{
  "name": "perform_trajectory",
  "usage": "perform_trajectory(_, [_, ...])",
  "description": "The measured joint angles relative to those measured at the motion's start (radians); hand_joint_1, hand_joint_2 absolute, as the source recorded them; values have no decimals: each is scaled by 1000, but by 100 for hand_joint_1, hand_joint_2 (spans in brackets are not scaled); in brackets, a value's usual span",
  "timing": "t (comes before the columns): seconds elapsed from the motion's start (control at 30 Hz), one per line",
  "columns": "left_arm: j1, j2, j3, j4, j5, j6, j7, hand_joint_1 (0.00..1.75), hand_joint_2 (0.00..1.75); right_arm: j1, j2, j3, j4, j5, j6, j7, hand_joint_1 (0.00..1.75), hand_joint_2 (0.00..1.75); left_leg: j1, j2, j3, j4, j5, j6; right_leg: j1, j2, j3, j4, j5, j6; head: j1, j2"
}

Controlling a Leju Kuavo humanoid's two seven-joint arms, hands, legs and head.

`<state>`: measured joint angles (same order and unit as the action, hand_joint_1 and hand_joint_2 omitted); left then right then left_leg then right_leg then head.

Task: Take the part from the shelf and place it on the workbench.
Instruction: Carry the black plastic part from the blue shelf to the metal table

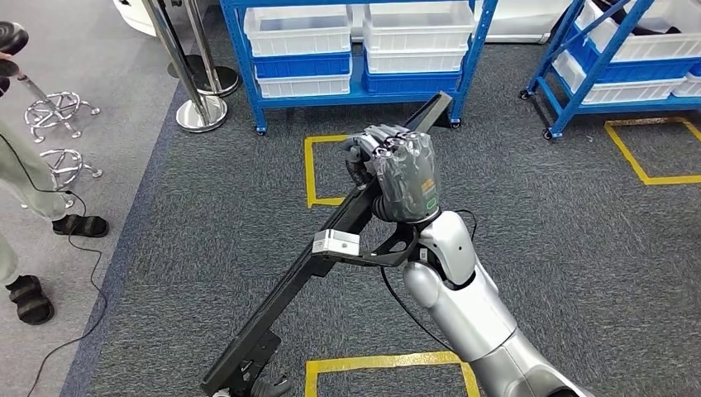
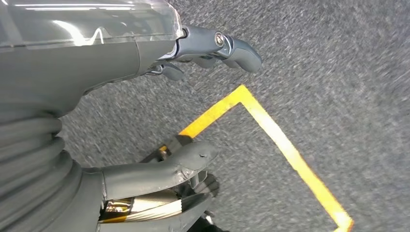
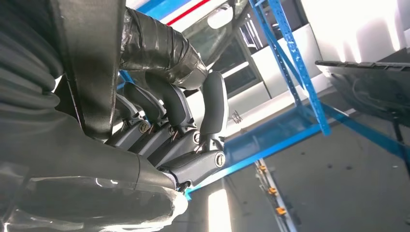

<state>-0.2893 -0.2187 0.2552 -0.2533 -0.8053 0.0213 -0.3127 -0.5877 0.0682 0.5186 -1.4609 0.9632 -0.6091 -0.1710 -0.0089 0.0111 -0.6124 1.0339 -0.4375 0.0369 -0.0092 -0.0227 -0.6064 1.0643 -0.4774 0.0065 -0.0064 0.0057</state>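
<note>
The part (image 1: 281, 302) is a long black bar. It slants across the head view from near the blue shelf (image 1: 355, 83) down to the bottom edge. My right hand (image 1: 401, 169) grips its upper half, fingers wrapped round it. In the right wrist view the bar (image 3: 92, 58) crosses the palm under the curled fingers (image 3: 169, 121). My left hand (image 2: 72, 77) hangs above the carpet with thumb (image 2: 159, 169) and fingers (image 2: 232, 46) apart and nothing between them. A dark piece (image 2: 169, 145) lies just behind the thumb; I cannot tell whether they touch.
The blue shelf carries white and blue bins (image 1: 298, 33). A second blue rack (image 1: 620, 66) on wheels stands at the right. Chrome posts (image 1: 198, 107) and stool bases (image 1: 58, 112) stand at the left, beside a person's sandalled feet (image 1: 78, 225). Yellow tape squares (image 1: 310, 169) mark the grey carpet.
</note>
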Motion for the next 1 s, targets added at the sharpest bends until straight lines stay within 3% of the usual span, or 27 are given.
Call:
perform_trajectory(0.1, [5, 8, -5, 0, -3, 1, 2, 0, 175, 20, -4, -2, -11, -16, 0, -10, 175, 175, 1, 10, -7, 6, 0, -15, 3, 14, -4, -10, 6, -17, 0, 0])
perform_trajectory(0.17, [6, 13, -6, 0, -3, 2, 1, 0, 175, 29, -6, -4, -19, -20, 0, -16, 175, 175, 4, 9, -22, 42, -32, -28, 0, 25, -6, -15, 16, -30, 0, 0])
perform_trajectory(0.27, [9, 21, -6, 1, -3, 2, 0, 0, 175, 37, -7, -6, -27, -24, 0, -18, 175, 175, 10, 0, -89, 211, -127, -41, -1, 43, -14, -16, 25, -39, 0, 0])
perform_trajectory(0.3, [11, 23, -6, 1, -2, 1, 0, 0, 175, 41, -8, -6, -27, -25, 0, -18, 175, 175, 11, -1, -107, 257, -142, -42, 0, 51, -18, -16, 27, -39, 0, 0])
perform_trajectory(0.33, [14, 24, -6, 2, -1, 0, 0, 0, 175, 46, -8, -6, -27, -25, 0, -19, 175, 175, 12, -1, -109, 271, -138, -42, 0, 59, -21, -15, 29, -38, 0, 0])
perform_trajectory(0.37, [16, 24, -6, 2, 0, -2, -1, 0, 175, 50, -8, -6, -27, -25, 0, -20, 175, 175, 13, -4, -94, 247, -118, -40, 0, 69, -23, -14, 31, -37, 0, 0])
perform_trajectory(0.4, [18, 25, -6, 2, 1, -4, -1, 0, 175, 52, -8, -6, -28, -25, 0, -21, 175, 175, 13, -12, -62, 188, -84, -37, 0, 79, -24, -13, 33, -35, 0, 0])
perform_trajectory(0.47, [21, 25, -7, 3, 1, -8, -3, 0, 175, 53, -8, -8, -32, -25, -1, -25, 175, 175, 13, -54, 7, 58, -39, -26, -2, 98, -29, -12, 38, -28, 0, 0])
perform_trajectory(0.53, [26, 25, -9, 5, 1, -10, -4, 0, 175, 53, -8, -11, -36, -25, -2, -27, 175, 175, 10, -80, 35, 1, -31, -19, -7, 116, -37, -14, 45, -16, 0, 0])
perform_trajectory(0.6, [29, 24, -11, 7, 1, -11, -4, 0, 175, 57, -10, -16, -40, -25, -2, -28, 175, 175, 10, -64, 38, -12, -25, -12, -10, 131, -43, -19, 53, -2, 0, 0])
perform_trajectory(0.67, [29, 23, -13, 7, 2, -12, -5, 0, 175, 59, -13, -25, -44, -25, -2, -29, 175, 175, 12, -41, 43, -31, -11, -1, -6, 99, -55, 0, 36, 6, 0, 0])
perform_trajectory(0.73, [30, 22, -13, 8, 3, -12, -5, 0, 175, 59, -15, -29, -49, -25, -3, -31, 175, 175, 11, -15, 43, -41, -4, 5, -4, 48, -95, 88, -21, 9, 0, 0])
perform_trajectory(0.8, [34, 23, -13, 8, 6, -12, -4, 0, 175, 62, -17, -30, -52, -25, -2, -31, 175, 175, 9, 11, 39, -39, -4, 6, -5, 33, -140, 191, -69, 13, 0, 0])
perform_trajectory(0.83, [36, 23, -13, 9, 7, -12, -4, 0, 175, 64, -18, -31, -52, -25, -2, -32, 175, 175, 9, 24, 36, -37, -4, 6, -6, 30, -147, 210, -69, 16, 0, 0])
perform_trajectory(0.87, [36, 23, -13, 9, 8, -12, -4, 0, 175, 65, -19, -31, -52, -25, -2, -32, 175, 175, 9, 37, 33, -33, -6, 6, -7, 25, -136, 196, -53, 18, 0, 0])
perform_trajectory(0.93, [36, 23, -13, 9, 9, -12, -4, 0, 175, 66, -22, -32, -53, -25, -2, -32, 175, 175, 9, 60, 29, -22, -12, 0, -6, -3, -76, 93, -3, 19, 0, 0])
perform_trajectory(1.0, [35, 24, -13, 9, 9, -12, -4, 0, 175, 65, -22, -33, -56, -25, -2, -33, 175, 175, 4, 77, 25, -8, -20, -9, 0, -32, -30, 7, 21, 10, 0, 0])
